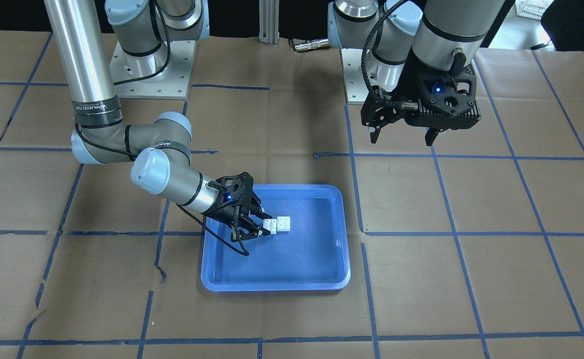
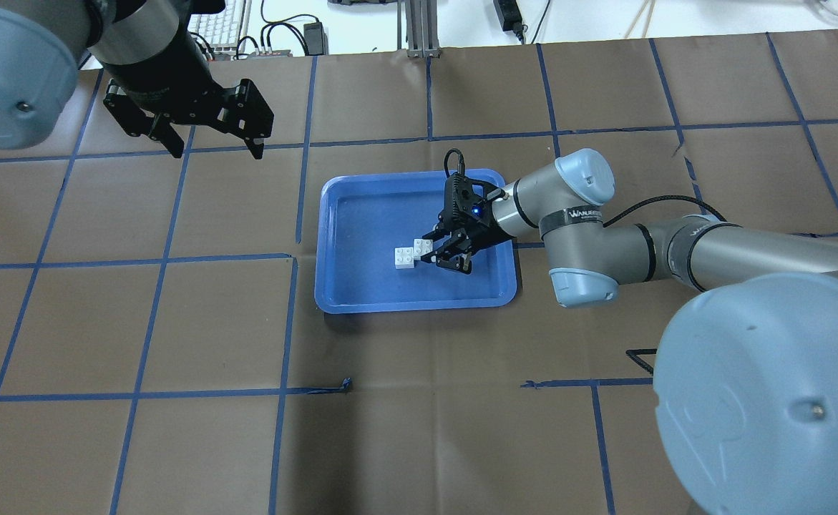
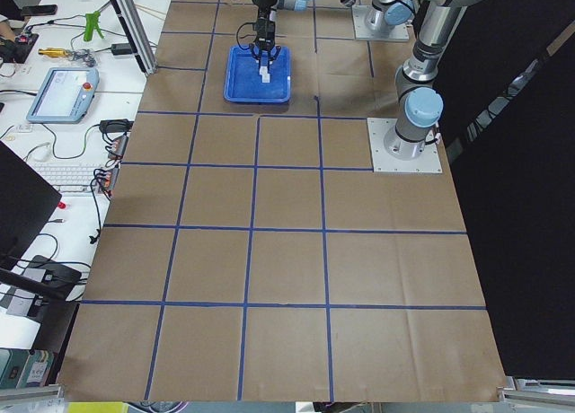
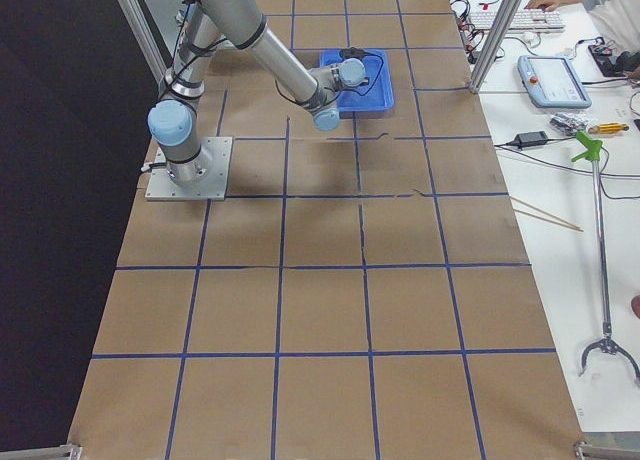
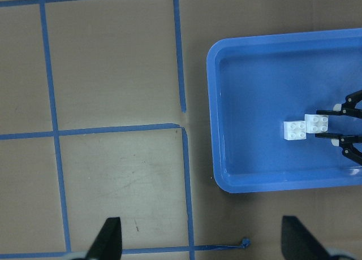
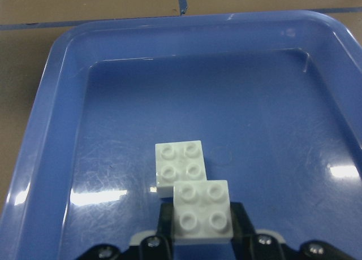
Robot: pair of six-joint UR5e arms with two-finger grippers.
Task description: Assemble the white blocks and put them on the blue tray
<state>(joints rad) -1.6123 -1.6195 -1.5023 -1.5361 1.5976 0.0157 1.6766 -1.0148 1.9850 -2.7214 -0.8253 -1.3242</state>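
Blue tray (image 3: 243,85) sits at the far end of the table (image 3: 287,251). White blocks (image 3: 265,73) lie inside it, too small to resolve. Right gripper (image 3: 263,54) hangs just above them, finger spacing indeterminate. Left arm base (image 3: 406,135) stands on a metal plate (image 3: 382,160), well apart from the tray.

Blocks (image 1: 278,224) in tray (image 1: 272,287)

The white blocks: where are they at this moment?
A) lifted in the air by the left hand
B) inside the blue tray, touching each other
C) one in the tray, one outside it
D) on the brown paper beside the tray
B: both white blocks lie inside the blue tray, meeting side to side, just in front of the right hand; the left hand is open and empty, away from the tray.
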